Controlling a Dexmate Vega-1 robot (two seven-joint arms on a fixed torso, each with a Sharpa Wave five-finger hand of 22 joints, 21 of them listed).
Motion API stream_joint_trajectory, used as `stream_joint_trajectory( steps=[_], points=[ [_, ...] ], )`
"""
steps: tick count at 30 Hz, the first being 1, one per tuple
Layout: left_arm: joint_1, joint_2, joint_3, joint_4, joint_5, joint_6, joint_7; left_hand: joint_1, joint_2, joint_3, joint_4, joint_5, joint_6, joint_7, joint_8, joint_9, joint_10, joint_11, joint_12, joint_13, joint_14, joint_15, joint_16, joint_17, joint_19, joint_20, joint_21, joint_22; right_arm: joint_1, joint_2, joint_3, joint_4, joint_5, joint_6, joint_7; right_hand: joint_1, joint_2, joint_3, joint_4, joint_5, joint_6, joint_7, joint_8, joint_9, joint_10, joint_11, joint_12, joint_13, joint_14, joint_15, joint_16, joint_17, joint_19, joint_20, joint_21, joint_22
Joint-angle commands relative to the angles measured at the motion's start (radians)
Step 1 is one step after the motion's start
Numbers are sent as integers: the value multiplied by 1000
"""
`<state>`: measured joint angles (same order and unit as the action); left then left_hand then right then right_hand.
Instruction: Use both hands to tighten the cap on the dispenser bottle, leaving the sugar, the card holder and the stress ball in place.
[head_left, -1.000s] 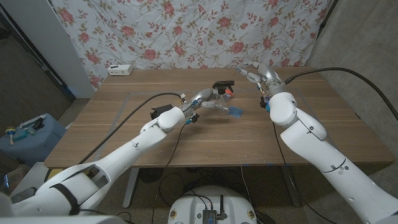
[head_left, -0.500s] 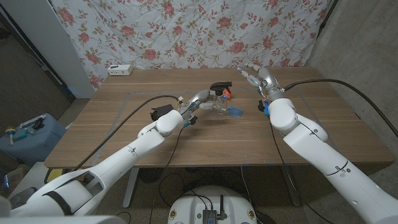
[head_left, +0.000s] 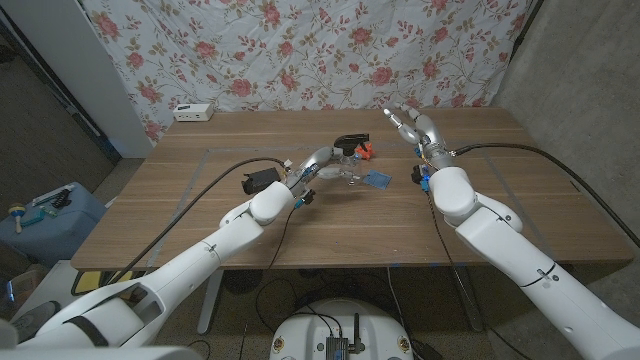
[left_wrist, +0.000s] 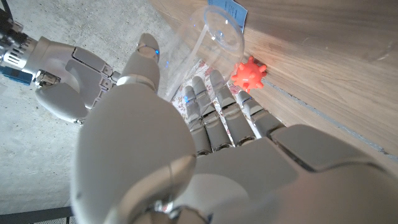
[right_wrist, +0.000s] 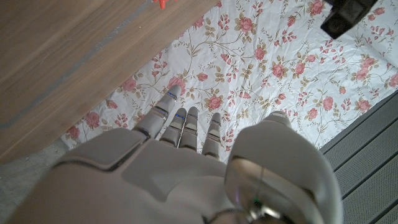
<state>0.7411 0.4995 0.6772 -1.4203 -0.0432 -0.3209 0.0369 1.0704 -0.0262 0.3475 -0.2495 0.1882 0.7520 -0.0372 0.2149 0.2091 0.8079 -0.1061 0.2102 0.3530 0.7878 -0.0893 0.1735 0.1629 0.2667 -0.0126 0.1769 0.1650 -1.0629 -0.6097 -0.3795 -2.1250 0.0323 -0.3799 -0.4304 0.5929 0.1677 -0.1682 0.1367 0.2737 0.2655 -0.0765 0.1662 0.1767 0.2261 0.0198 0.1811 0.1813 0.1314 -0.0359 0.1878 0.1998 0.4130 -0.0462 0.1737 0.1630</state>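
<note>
Two hands work near the middle of the wooden table. The left hand grasps the clear dispenser bottle, which is held upright just beside the red spiky stress ball; the left wrist view shows the fingers wrapped around the bottle's clear body, a separate blue piece lying on the table. A black cap sits at the bottle's top. The right hand hovers to the right of the stress ball, released, fingers apart and holding nothing. A white box rests well apart from the ball, at the table's far left edge by the floral curtain.
</note>
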Motion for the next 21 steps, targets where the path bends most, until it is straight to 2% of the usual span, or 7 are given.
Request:
stream_joint_trajectory(
  steps=[1,4,11,21],
  points=[
    [6,-5,-1,14,-3,10,13,-102,85,100,93,0,125,-46,-4,-1,18,-30,-5,-3,-9,-86,-1,-1,-19,2,2,4,-9,21,-5,68,77,121,-54,-10,2,0,5,0,-18,12,0,0,-11,1,-4,-1,-9,-16,2,3,-6,-47,5,2],
    [2,-9,0,26,-10,9,7,-104,79,100,92,-1,121,-48,-8,-2,11,-26,-7,-7,-17,-88,-4,-2,-25,4,2,5,-9,26,-7,81,85,139,-65,-12,4,4,4,0,-27,24,3,-1,-32,-8,-8,-1,-11,-16,3,2,-8,-50,6,2],
    [-4,-20,4,55,-16,1,9,-107,72,100,92,-2,112,-49,-13,-3,1,-31,-11,-12,-28,-91,-6,-3,-34,2,2,5,-7,37,-13,108,98,170,-84,-14,6,7,4,1,-31,28,5,-1,-36,-10,-6,-1,-14,-15,3,2,-11,-52,6,2],
    [2,-34,6,80,-13,-9,35,-111,64,100,91,-4,100,-48,-19,-4,-14,-30,-16,-20,-45,-94,-7,-3,-46,5,3,5,1,69,-17,192,137,292,-83,-19,7,10,5,0,-40,34,6,-1,-36,-10,-3,-2,-16,-18,4,2,-14,-52,6,2]
  ],
)
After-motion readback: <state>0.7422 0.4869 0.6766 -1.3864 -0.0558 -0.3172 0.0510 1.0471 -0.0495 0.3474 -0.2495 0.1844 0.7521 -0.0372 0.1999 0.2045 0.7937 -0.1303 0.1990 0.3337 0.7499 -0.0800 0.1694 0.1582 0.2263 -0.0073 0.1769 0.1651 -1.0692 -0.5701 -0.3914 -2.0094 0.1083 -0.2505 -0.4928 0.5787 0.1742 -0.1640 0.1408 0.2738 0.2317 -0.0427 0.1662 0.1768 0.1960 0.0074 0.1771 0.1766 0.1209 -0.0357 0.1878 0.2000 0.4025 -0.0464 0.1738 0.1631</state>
